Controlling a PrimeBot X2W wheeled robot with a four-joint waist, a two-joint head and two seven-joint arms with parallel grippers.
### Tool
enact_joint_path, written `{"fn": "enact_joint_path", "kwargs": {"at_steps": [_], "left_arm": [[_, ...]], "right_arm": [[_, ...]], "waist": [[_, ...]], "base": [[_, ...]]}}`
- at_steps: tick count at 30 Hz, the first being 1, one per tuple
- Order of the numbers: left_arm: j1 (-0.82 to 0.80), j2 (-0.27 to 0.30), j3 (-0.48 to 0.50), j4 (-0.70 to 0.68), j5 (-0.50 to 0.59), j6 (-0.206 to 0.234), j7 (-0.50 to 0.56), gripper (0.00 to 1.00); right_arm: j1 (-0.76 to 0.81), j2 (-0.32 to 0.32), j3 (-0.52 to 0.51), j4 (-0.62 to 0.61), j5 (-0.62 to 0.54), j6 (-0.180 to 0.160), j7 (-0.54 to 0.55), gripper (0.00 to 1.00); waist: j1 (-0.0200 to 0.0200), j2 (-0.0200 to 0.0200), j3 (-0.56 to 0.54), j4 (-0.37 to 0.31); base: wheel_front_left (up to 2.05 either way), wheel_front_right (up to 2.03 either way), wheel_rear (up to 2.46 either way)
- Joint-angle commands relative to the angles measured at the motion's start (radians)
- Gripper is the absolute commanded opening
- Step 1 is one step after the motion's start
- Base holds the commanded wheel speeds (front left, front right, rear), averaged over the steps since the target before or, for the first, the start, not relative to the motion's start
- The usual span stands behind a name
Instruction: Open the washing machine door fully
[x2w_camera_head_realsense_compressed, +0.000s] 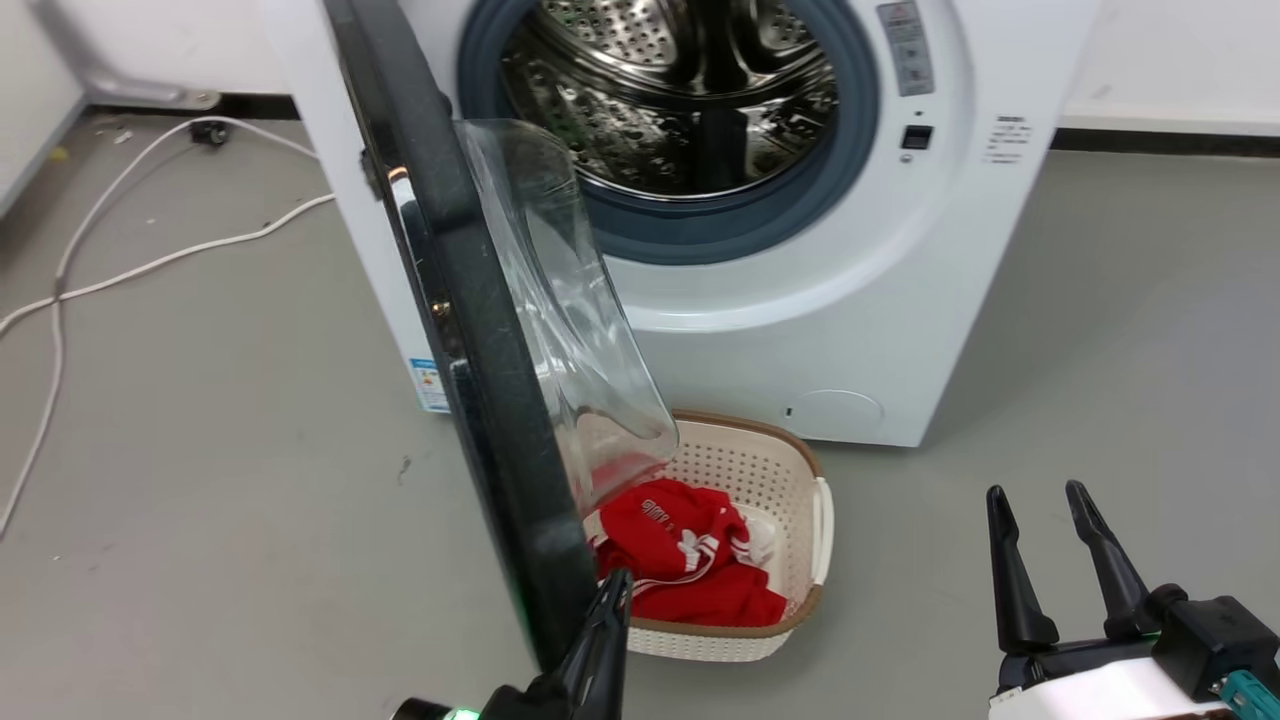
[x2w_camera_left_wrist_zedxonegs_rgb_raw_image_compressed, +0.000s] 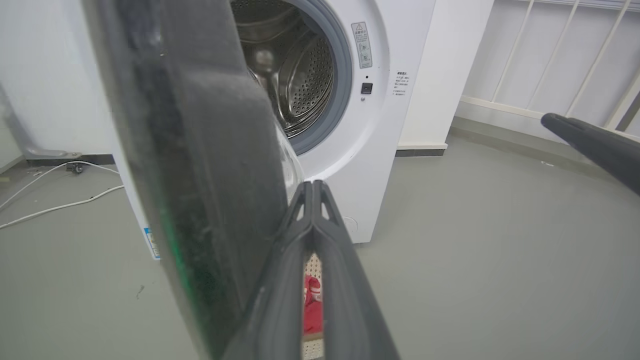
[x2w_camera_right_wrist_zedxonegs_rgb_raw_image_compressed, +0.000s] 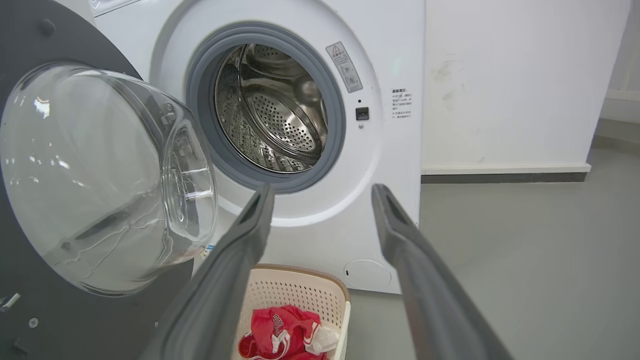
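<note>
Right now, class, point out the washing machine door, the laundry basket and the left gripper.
washing machine door (x2w_camera_right_wrist_zedxonegs_rgb_raw_image_compressed: 100, 175), right wrist view, glass bowl.
laundry basket (x2w_camera_head_realsense_compressed: 745, 465), head view, far wall.
left gripper (x2w_camera_head_realsense_compressed: 615, 590), head view, fingertips.

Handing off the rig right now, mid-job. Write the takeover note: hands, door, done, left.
Left hand: fingers shut, empty, on the inner side of the washing machine door, near its lower edge; contact unclear.
Right hand: open, empty, low right, away from the door.
Door stands swung out from the washing machine, drum exposed; laundry basket with red garment on the floor below.
Done: unlatched, partly open.
Left: push it wider until fully open.
</note>
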Motion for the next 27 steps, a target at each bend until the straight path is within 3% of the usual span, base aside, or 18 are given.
{"fn": "enact_joint_path", "kwargs": {"at_steps": [1, 10, 17, 23, 27], "left_arm": [[0.012, 0.018, 0.022, -0.003, 0.0, 0.019, 0.003, 0.0], [0.056, 0.053, 0.071, -0.073, 0.009, 0.075, -0.003, 0.0], [0.057, 0.1, 0.176, -0.092, -0.02, 0.107, -0.014, 0.0], [0.029, 0.156, 0.325, -0.073, -0.075, 0.108, -0.025, 0.0], [0.005, 0.188, 0.417, -0.024, -0.117, 0.082, -0.028, 0.0]], "right_arm": [[0.005, 0.002, -0.001, -0.002, 0.002, 0.0, -0.003, 1.0], [0.014, 0.002, -0.011, -0.009, 0.001, 0.0, 0.001, 1.0], [-0.003, 0.002, -0.011, -0.019, -0.004, 0.0, 0.006, 1.0], [-0.022, 0.002, -0.014, -0.032, -0.013, 0.0, 0.019, 1.0], [-0.029, 0.001, -0.018, -0.038, -0.014, 0.0, 0.03, 1.0]], "waist": [[0.0, 0.0, 0.002, 0.021], [0.0, 0.0, 0.024, 0.123], [0.0, 0.0, 0.052, 0.171], [0.0, 0.0, 0.089, 0.182], [0.0, 0.0, 0.109, 0.174]], "base": [[0.0, 0.0, 0.0], [0.0, 0.0, 0.0], [0.0, 0.0, 0.0], [0.0, 0.0, 0.0], [0.0, 0.0, 0.0]]}}
